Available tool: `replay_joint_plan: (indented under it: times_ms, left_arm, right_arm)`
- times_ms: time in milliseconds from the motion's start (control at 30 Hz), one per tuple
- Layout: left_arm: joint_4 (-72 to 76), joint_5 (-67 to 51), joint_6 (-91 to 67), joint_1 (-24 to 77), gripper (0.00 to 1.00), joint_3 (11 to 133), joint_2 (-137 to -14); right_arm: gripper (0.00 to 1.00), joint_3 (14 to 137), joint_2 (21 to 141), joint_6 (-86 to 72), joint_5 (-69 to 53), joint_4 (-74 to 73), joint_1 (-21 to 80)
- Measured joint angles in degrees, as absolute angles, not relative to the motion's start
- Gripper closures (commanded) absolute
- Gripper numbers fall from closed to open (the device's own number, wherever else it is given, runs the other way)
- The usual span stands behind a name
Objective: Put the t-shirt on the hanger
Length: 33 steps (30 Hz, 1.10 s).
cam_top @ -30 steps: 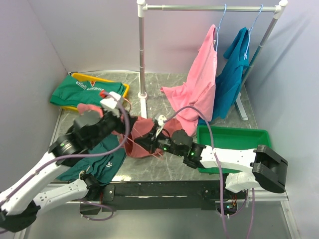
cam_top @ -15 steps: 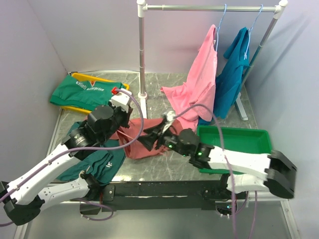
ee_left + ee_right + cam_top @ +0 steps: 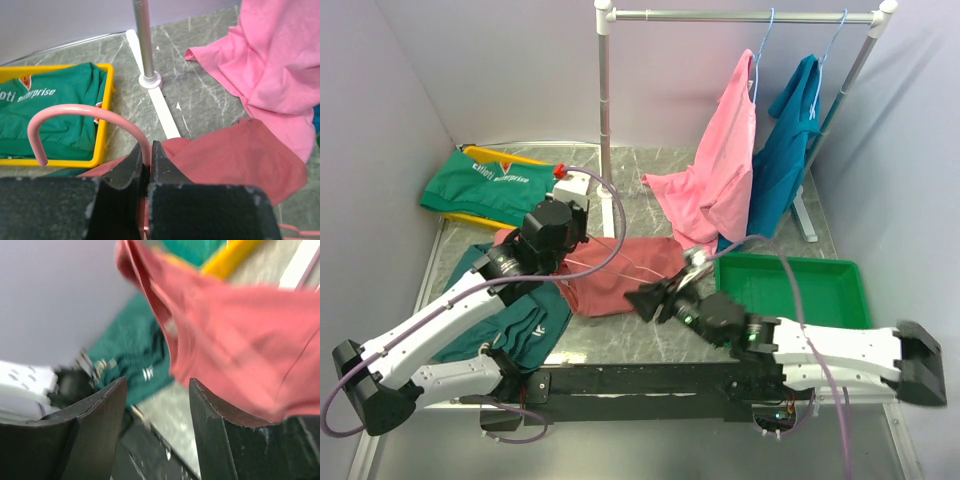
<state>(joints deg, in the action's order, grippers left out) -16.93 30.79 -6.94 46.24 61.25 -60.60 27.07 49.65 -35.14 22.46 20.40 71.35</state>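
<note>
currently, the hanger (image 3: 75, 111) is clamped below its hook by the closed left gripper (image 3: 146, 150). the t-shirt (image 3: 620, 278) is spread on the tabletop (image 3: 650, 195), with the right gripper (image 3: 648, 300) held open well above it.

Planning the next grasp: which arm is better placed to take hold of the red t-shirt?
Right. The right gripper is open well above the t-shirt, while the left gripper is shut on the pink hanger below its hook.
</note>
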Motion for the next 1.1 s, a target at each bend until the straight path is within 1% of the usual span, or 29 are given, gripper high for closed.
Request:
replay_joint_plan:
  times_ms: [133, 200, 300, 333, 533, 667, 967, 1000, 1033, 1067, 1100]
  left_arm:
    - [-16.95, 30.98, -8.36, 44.75, 0.99, 61.30, -62.00]
    - [-16.95, 30.94, -8.75, 44.34, 0.99, 61.30, -62.72]
    - [-16.97, 30.30, -9.61, 44.05, 0.99, 61.32, -63.64]
    - [-16.99, 30.11, -9.78, 43.99, 0.99, 61.32, -63.72]
    - [-16.95, 28.77, -10.31, 43.44, 0.99, 61.41, -63.70]
    - [-16.97, 27.90, -10.41, 43.20, 0.99, 61.41, -63.59]
    - [-16.93, 26.55, -10.44, 43.20, 0.99, 61.41, -62.15]
    - [-16.93, 26.41, -10.44, 43.18, 0.99, 61.41, -62.06]
    - [-16.95, 26.35, -10.41, 43.13, 0.99, 61.41, -61.95]
    - [-16.99, 26.30, -10.39, 43.09, 0.99, 61.41, -61.87]
    - [-16.99, 26.30, -10.39, 43.09, 0.99, 61.39, -61.84]
  right_arm:
    - [0.42, 27.46, 59.96, -37.60, 30.04, 22.31, 81.06]
    - [0.42, 29.26, 66.13, -39.13, 32.45, 22.22, 82.87]
    - [0.40, 36.16, 75.94, -41.41, 35.16, 20.67, 82.96]
    - [0.38, 38.24, 78.35, -41.87, 35.22, 20.38, 82.83]
    - [0.37, 51.44, 90.76, -45.82, 33.12, 17.39, 78.89]
    - [0.37, 54.76, 96.53, -48.03, 32.05, 14.33, 76.44]
    - [0.37, 58.96, 104.90, -49.21, 31.29, 7.88, 75.96]
    - [0.39, 59.57, 105.62, -49.21, 31.18, 7.66, 75.90]
    - [0.43, 60.10, 106.24, -49.21, 31.18, 7.38, 75.83]
    - [0.51, 60.49, 106.65, -49.23, 31.11, 7.20, 75.70]
    - [0.69, 60.71, 106.85, -49.28, 31.05, 7.16, 75.50]
